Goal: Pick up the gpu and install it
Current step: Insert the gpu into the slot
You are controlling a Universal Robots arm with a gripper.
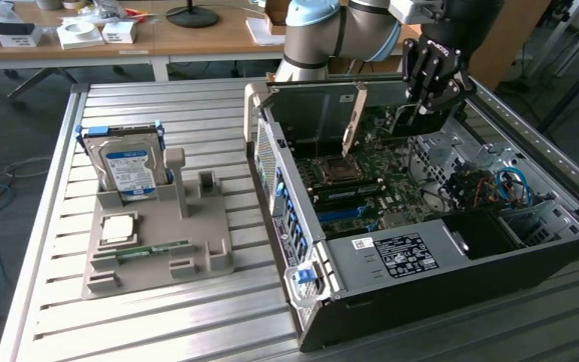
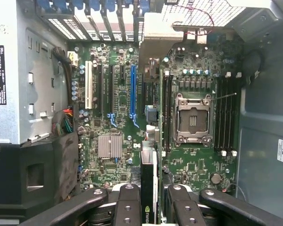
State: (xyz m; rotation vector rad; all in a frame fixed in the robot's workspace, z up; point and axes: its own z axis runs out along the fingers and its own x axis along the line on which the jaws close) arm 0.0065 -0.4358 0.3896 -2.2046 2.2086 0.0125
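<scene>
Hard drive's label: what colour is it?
The label is blue, clearest in the exterior view.

A robotics lab: an open computer case lies on a slotted aluminium bench, a robot arm above it, cluttered wooden desks behind it.

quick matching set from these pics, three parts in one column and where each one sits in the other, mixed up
Things:
1. gpu
2. hard drive
3. ram stick

Places:
A. lying flat on the grey holder
B. gripped by the hand inside the open case
C. standing upright in the grey holder

Pairs: 1-B, 2-C, 3-A
</scene>
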